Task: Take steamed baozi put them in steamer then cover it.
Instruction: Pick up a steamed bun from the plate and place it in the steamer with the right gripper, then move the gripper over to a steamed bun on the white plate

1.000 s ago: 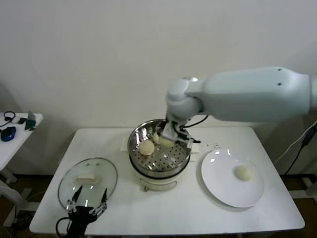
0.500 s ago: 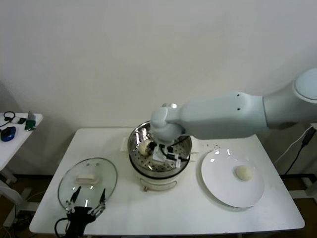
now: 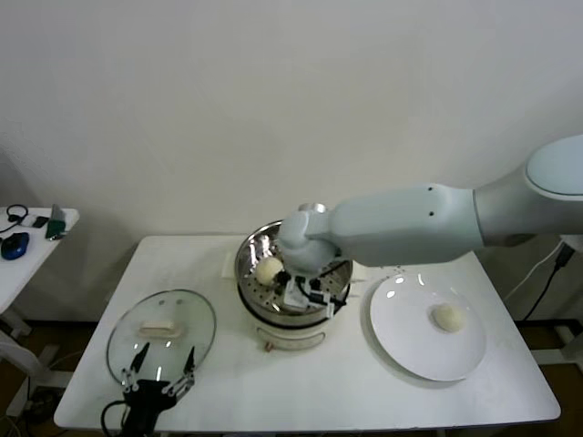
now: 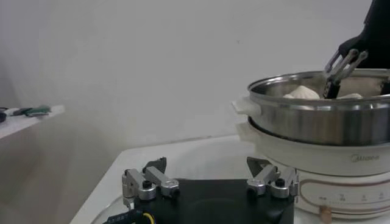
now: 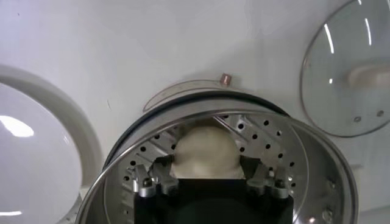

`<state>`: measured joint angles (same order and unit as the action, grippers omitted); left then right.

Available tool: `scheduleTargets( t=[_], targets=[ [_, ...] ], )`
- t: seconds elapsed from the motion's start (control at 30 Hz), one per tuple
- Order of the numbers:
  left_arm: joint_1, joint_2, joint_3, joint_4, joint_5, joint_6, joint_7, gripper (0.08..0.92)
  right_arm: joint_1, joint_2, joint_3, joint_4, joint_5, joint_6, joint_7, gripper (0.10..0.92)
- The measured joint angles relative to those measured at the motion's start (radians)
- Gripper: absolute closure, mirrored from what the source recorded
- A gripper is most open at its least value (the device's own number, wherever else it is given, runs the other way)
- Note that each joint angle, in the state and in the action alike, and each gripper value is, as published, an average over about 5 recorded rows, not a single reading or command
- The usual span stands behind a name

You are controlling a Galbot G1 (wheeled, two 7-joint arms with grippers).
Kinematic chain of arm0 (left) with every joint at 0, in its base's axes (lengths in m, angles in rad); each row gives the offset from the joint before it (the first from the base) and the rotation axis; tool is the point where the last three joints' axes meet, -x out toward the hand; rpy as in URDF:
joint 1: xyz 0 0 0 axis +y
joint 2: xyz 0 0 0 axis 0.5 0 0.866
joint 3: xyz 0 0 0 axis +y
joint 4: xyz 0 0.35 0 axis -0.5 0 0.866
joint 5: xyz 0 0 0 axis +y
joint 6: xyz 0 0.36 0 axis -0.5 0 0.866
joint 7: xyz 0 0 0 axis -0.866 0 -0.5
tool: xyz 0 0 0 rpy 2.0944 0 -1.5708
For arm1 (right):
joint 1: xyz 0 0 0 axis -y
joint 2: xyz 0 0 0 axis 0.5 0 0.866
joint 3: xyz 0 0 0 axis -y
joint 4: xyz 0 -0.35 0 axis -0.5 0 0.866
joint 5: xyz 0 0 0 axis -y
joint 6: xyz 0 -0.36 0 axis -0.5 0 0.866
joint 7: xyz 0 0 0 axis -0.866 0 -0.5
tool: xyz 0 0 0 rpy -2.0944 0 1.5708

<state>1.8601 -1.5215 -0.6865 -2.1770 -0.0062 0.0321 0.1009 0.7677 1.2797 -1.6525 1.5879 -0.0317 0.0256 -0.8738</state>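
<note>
Your right gripper [image 5: 207, 178] has dropped into the shiny perforated steel steamer [image 3: 293, 273], fingers opening around a cream-white round bun [image 5: 205, 151]. It's being released. Your left gripper [image 3: 162, 382], fingers apart, waits beside the glass lid [image 3: 160, 332].

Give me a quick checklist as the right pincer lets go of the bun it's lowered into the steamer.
1. Right pincer around a baozi: ok.
2. Bun inside the steamer, above the perforated tray: ok.
3. Bun resting on the tray: cannot tell.
4. Another bun in the steamer, apart from it: ok.
5. Cover off, flat on the table: ok.
6. Left pincer open near the cover, out of the way: ok.
</note>
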Motion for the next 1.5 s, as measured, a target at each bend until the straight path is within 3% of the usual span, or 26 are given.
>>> scheduleTargets(
  t=[0.33, 0.73, 1.07, 1.5],
  targets=[
    [-0.001, 0.007, 0.011, -0.006, 0.006, 0.000, 0.002, 0.177, 0.116, -0.111, -0.015, -0.035, 0.163, 0.037, -0.048, 0.202],
    [-0.013, 0.018, 0.013, -0.002, 0.001, 0.003, 0.005, 0.177, 0.251, -0.422, -0.174, -0.136, 0.381, -0.047, -0.130, 0.203],
    [-0.022, 0.002, 0.013, 0.001, 0.014, 0.014, 0.012, 0.177, 0.020, -0.646, -0.078, -0.231, 0.314, -0.114, -0.107, 0.203],
    [0.000, -0.020, 0.002, 0.003, 0.029, 0.011, 0.009, 0.177, -0.324, -0.678, 0.157, -0.379, 0.209, -0.140, -0.081, 0.203]
  ],
)
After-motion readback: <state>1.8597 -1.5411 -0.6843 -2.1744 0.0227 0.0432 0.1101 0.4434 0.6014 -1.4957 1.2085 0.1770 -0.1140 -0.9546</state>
